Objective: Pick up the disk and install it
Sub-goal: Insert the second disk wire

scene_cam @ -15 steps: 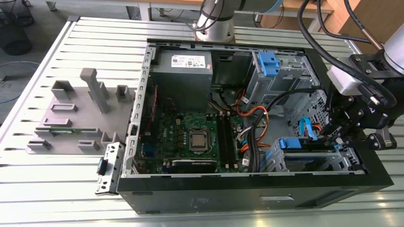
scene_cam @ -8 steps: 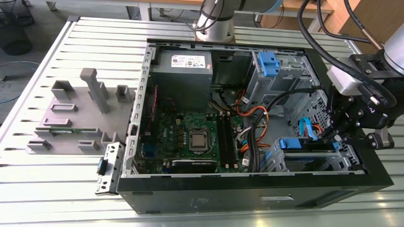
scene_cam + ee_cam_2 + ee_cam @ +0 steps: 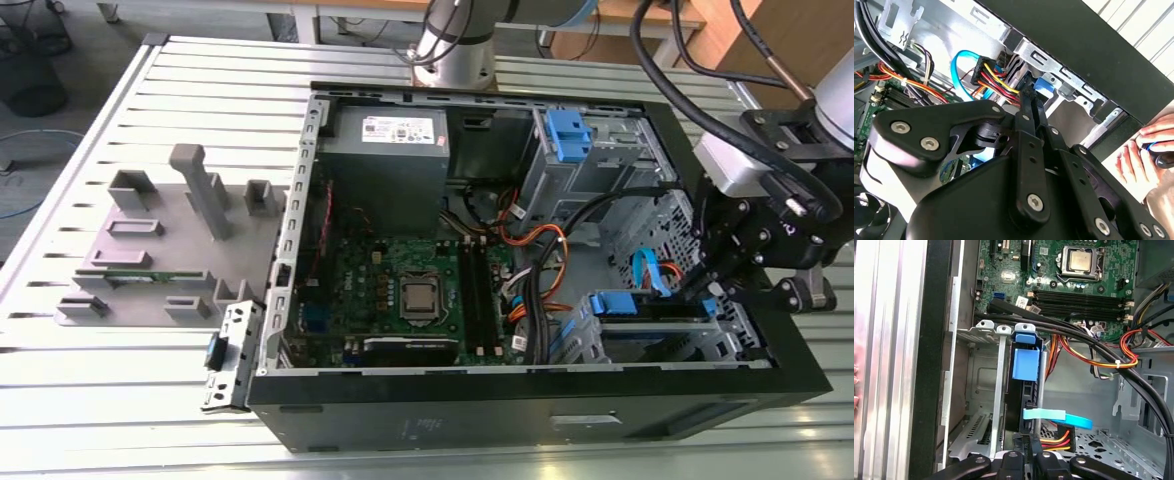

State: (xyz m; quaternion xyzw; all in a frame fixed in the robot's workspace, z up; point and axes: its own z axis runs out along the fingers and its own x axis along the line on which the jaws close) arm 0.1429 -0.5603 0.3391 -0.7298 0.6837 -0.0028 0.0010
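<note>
Where the black, jointed gripper [image 3: 1026, 97] reaches into the open case [image 3: 534, 400], its two slim fingers [image 3: 1029, 112] lie pressed together with no gap, their tips at the rear of the disk [image 3: 1024, 390] beside a bundle of red, yellow and black wires [image 3: 996, 80]. In the exterior view the gripper [image 3: 714, 290] hangs over the case's wall at that view's right, above the drive bay.

The disk stands on edge in a slot of the silvery sheet-metal cage [image 3: 989, 390]. Its blue plastic carrier [image 3: 1025, 362] shows as a smooth rectangular tab at the far end, and the dark body runs lengthwise along the slot, long axis lying from the gripper toward the motherboard [image 3: 1074, 280]. A flat, light-blue cable [image 3: 1059, 416] curves away from its rear end.

Beyond it lies the green board with its square metal processor [image 3: 1081, 260] and long black memory slots. Thick black cables [image 3: 1054, 322] cross over the cage. The case rests on a ribbed aluminium table [image 3: 147, 380]. A person's hand [image 3: 1141, 155] rests outside the case wall in the second wrist view.
</note>
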